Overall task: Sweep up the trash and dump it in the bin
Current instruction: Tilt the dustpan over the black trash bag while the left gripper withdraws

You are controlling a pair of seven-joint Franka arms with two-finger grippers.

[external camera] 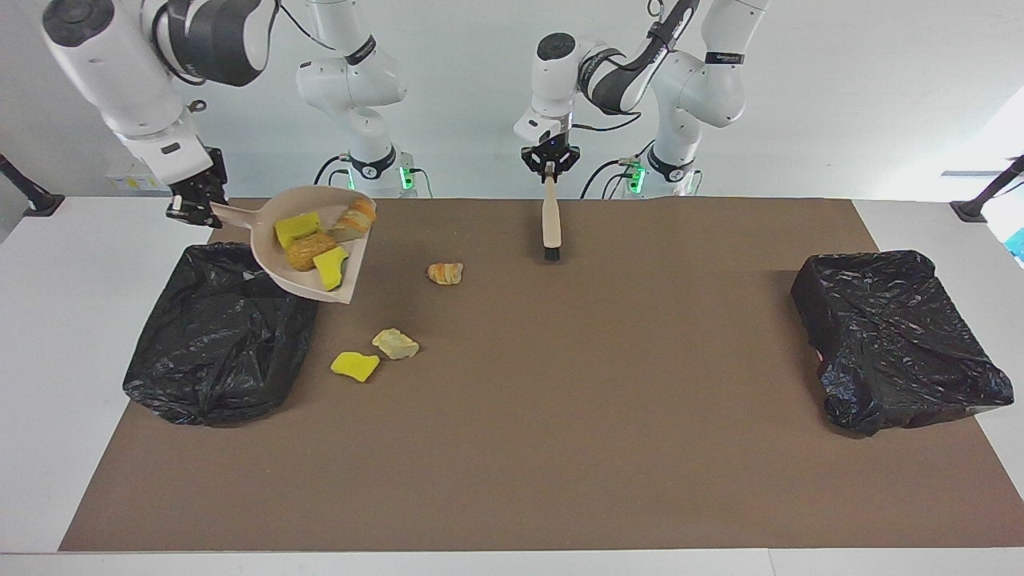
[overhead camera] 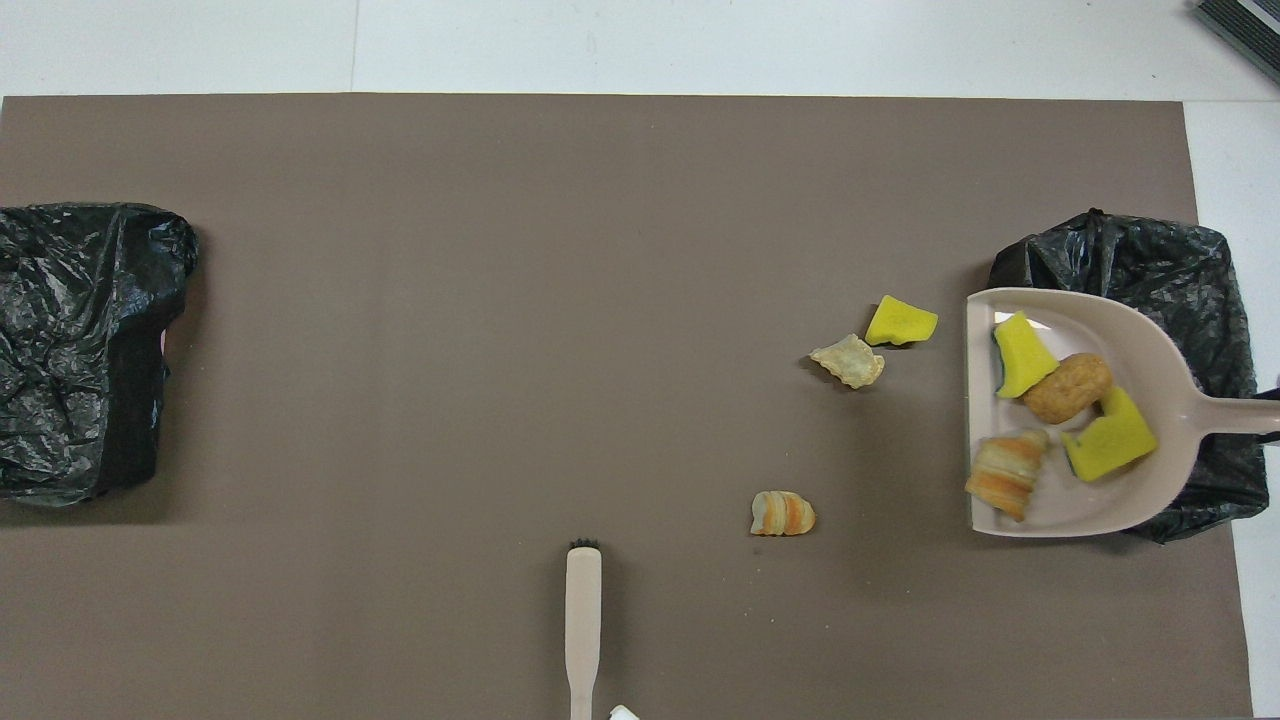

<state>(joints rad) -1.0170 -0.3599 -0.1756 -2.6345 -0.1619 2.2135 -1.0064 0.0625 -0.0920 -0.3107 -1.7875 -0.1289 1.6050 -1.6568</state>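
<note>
Right fingers (external camera: 192, 210) clamp the dustpan (external camera: 308, 260) handle, four scraps (external camera: 314, 242) below them over the bin (external camera: 216, 344); your left gripper (external camera: 550, 164) pinches the brush (external camera: 550, 224).

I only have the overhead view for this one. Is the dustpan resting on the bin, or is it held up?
Observer: Held up. The right gripper grips the handle of the dustpan, which hangs in the air over the bin at the right arm's end.
Operator: And the brush, is it lying on the mat?
Observer: No. The brush is held out roughly level from the left gripper, which grips the end of its handle, bristles at the far end.
</note>
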